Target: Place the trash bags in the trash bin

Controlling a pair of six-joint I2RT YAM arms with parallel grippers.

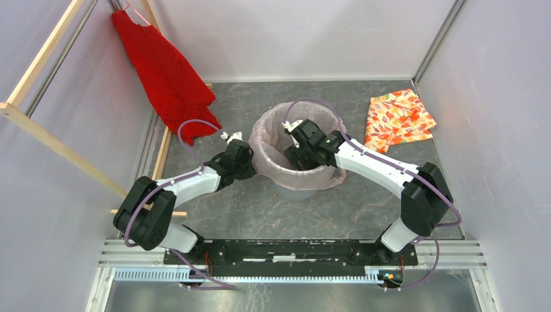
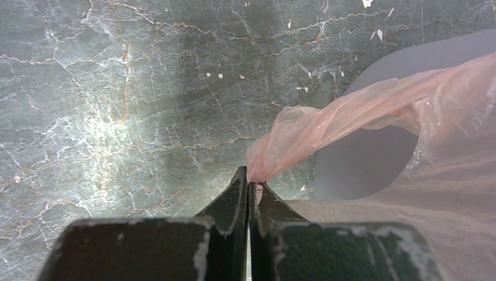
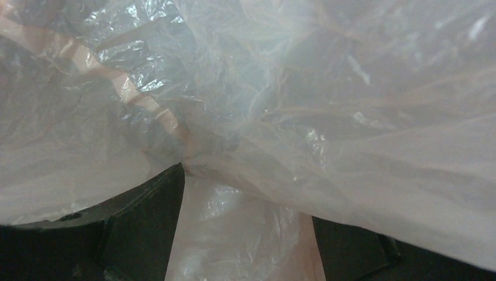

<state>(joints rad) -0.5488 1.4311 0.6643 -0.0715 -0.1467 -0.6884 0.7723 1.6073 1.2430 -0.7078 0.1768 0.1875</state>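
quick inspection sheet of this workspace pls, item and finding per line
surface: grey marbled table with white flecks.
job's things: pink bag lines the grey bin, edge draped over the rim.
clutter: red garment hanging back left; folded orange cloth back right.
grippers: left gripper shut on the bag's edge outside the bin; right gripper open inside the bag.
cables: purple cables loop loose near the bin.
surroundings: pale walls, wooden frame at left.

surface: dark grey marbled table, pale veins, small white flecks | centre: round light grey trash bin standing upright | far right: orange floral folded cloth lying flat, well apart from the bin
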